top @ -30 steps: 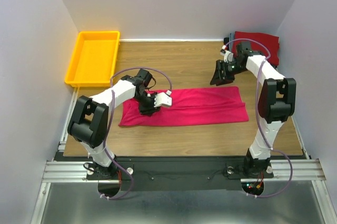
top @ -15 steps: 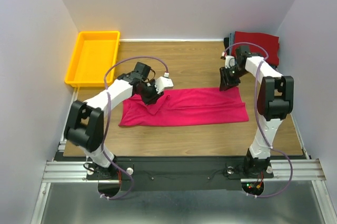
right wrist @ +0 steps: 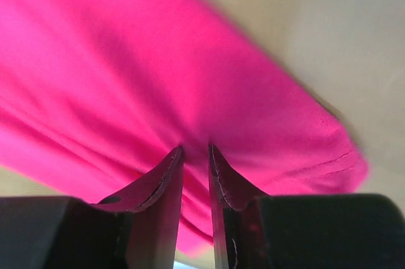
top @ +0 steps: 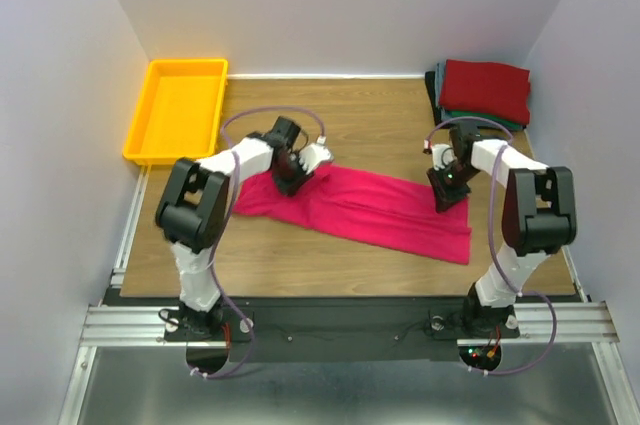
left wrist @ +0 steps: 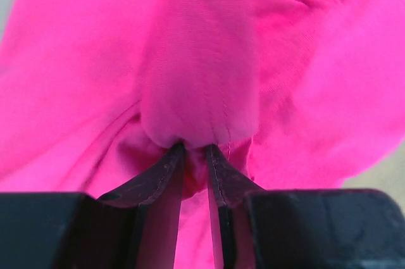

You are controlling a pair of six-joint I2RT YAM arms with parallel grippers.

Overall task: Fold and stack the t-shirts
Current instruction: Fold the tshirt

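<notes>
A crimson t-shirt (top: 370,207), folded into a long band, lies slanted across the middle of the wooden table. My left gripper (top: 291,178) is shut on its far left end; the left wrist view shows a fold of the cloth (left wrist: 199,85) pinched between the fingertips (left wrist: 218,168). My right gripper (top: 446,193) is part open on the shirt near its right end; the right wrist view shows the cloth (right wrist: 145,85) lying nearly flat under the parted fingertips. A stack of folded shirts (top: 485,90), dark red on top with teal and dark ones under it, sits at the far right corner.
A yellow plastic tray (top: 178,110) stands at the far left of the table. White walls close in the table on the left, back and right. Bare wood (top: 360,115) lies between the tray and the stack.
Both grippers have come down onto the crimson shirt, and the left one has closed on it. The shirt has shifted from lying straight to slanting, its left end pulled farther back and its right end nearer.
</notes>
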